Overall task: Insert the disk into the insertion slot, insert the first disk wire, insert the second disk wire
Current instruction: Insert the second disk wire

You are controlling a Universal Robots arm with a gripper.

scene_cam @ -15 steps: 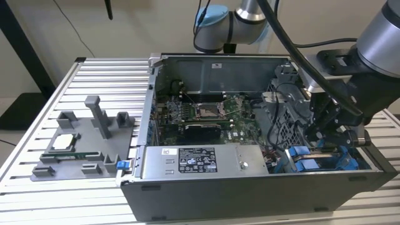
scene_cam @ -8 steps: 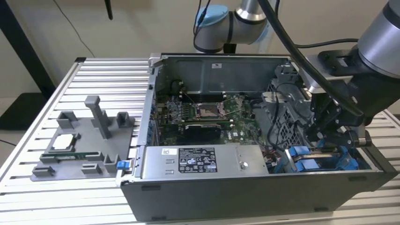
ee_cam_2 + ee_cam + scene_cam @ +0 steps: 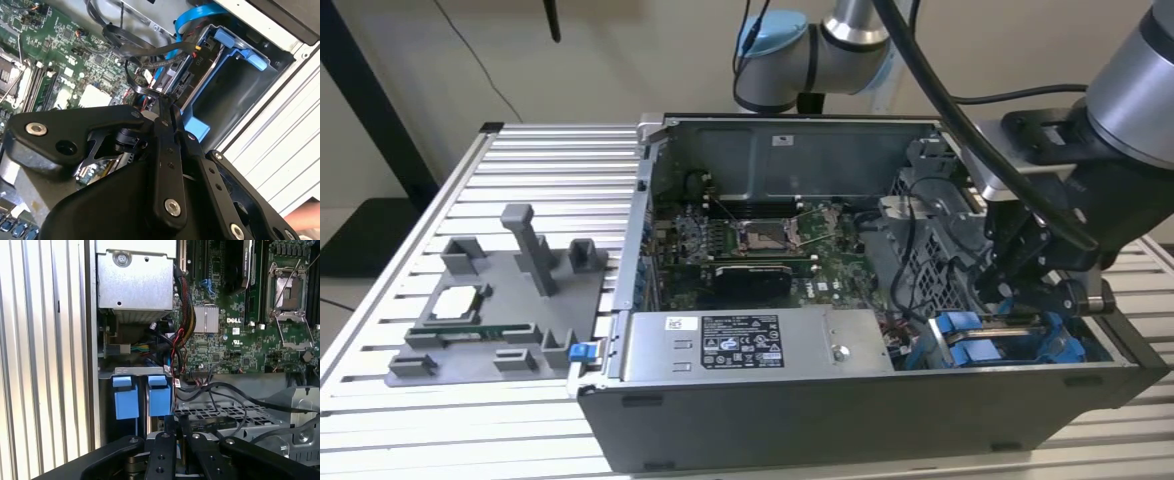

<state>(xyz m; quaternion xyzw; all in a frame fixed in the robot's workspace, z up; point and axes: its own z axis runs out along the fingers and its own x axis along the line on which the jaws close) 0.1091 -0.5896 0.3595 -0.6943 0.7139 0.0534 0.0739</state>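
Claw [image 3: 178,429] is sitting closest, fingers pinching nearly shut, load unclear; you're hanging it low beside the blue disk carriers [image 3: 160,401], probably so it's reaching their wires [image 3: 220,390].

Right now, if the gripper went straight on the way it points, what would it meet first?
Most likely the black wires just ahead of the gripper, as seen in the second wrist view; behind them sits a blue-framed drive. Depth is unclear, so contact may be nearer than it looks.
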